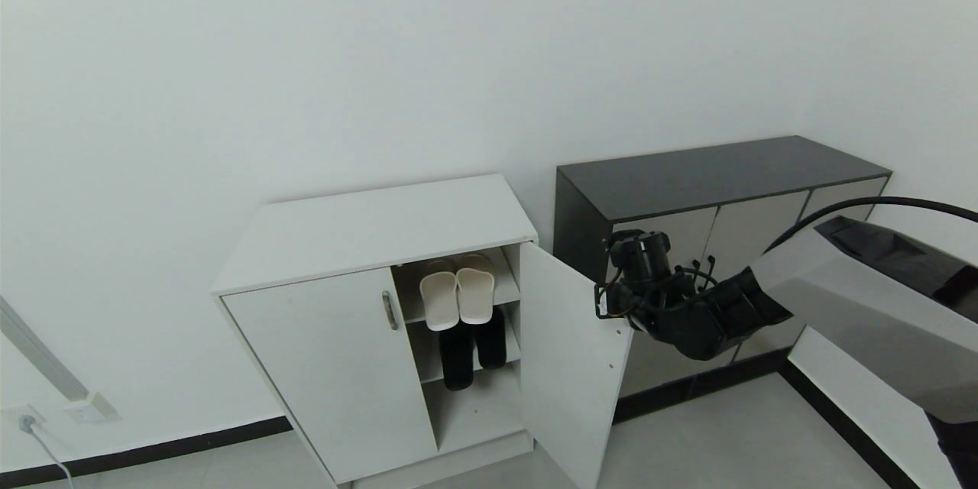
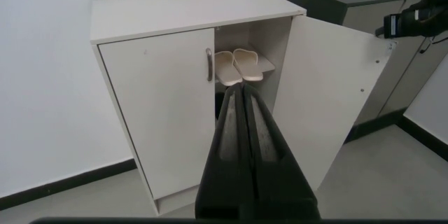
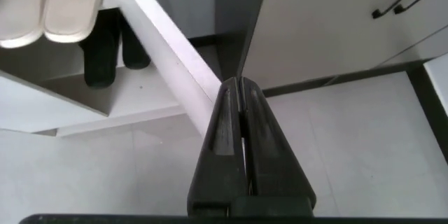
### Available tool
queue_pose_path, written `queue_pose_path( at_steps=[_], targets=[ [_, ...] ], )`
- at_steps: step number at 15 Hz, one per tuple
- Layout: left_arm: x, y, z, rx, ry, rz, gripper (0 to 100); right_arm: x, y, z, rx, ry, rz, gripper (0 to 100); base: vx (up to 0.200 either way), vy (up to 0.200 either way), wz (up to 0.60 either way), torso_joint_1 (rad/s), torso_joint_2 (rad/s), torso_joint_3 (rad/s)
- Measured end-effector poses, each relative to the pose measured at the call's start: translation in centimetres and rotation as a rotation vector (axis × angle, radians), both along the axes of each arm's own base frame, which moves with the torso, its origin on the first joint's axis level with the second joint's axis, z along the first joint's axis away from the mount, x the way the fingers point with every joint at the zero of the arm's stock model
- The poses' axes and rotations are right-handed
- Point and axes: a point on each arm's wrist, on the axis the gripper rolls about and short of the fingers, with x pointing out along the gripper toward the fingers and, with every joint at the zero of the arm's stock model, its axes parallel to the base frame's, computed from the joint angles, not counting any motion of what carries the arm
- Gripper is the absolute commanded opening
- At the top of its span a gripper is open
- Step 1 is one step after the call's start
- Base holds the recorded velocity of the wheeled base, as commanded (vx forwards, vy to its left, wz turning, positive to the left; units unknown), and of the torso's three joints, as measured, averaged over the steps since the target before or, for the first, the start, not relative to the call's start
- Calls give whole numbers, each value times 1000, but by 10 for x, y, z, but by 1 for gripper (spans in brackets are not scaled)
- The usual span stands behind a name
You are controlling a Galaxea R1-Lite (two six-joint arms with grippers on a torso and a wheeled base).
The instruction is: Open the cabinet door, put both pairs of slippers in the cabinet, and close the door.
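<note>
Two small things sit low on the wall at far left: a socket [image 1: 23, 419] and its cable [image 1: 50, 458], which runs off the edge of the head view. Next we come to the white cabinet [image 1: 367, 233]. Its left door [image 1: 328, 367] is shut and has a metal handle [image 1: 390, 310] on its inner edge. Our left gripper [image 2: 243, 89] hangs in front of the cabinet, well apart from it, with its two fingers pressed together and nothing between them. In the left wrist view it covers most of the lower shelves.

In the open right half, the white slippers [image 1: 457, 296] lie side by side on the top shelf, their near ends overhanging its edge. The black slippers [image 1: 472, 348] lie on the shelf below, their far ends hidden beneath the white pair. The right door [image 1: 569, 359] stands swung out, with its lowest corner cut off by the head view.

Our right gripper [image 3: 241, 87] is at the top outer corner of that door, its fingers closed to a thin slit. We cannot tell whether they touch the door edge, and in the head view the fingertips are hard to pick out from the black housing. Farthest right stands a dark sideboard [image 1: 718, 176], partly hidden behind the arm.
</note>
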Motion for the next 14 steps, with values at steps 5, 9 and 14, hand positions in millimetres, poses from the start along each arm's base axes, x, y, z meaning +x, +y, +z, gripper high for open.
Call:
queue_pose_path(
  at_steps=[5, 9, 14],
  targets=[
    [0, 0, 0, 0, 0, 0, 0, -29, 28, 10, 17, 6, 76, 0, 0, 0, 0, 0, 0, 0],
    [0, 0, 0, 0, 0, 0, 0, -70, 61, 25, 52, 12, 212, 0, 0, 0, 0, 0, 0, 0],
    [0, 0, 0, 0, 0, 0, 0, -79, 58, 39, 69, -2, 233, 0, 0, 0, 0, 0, 0, 0]
  ],
)
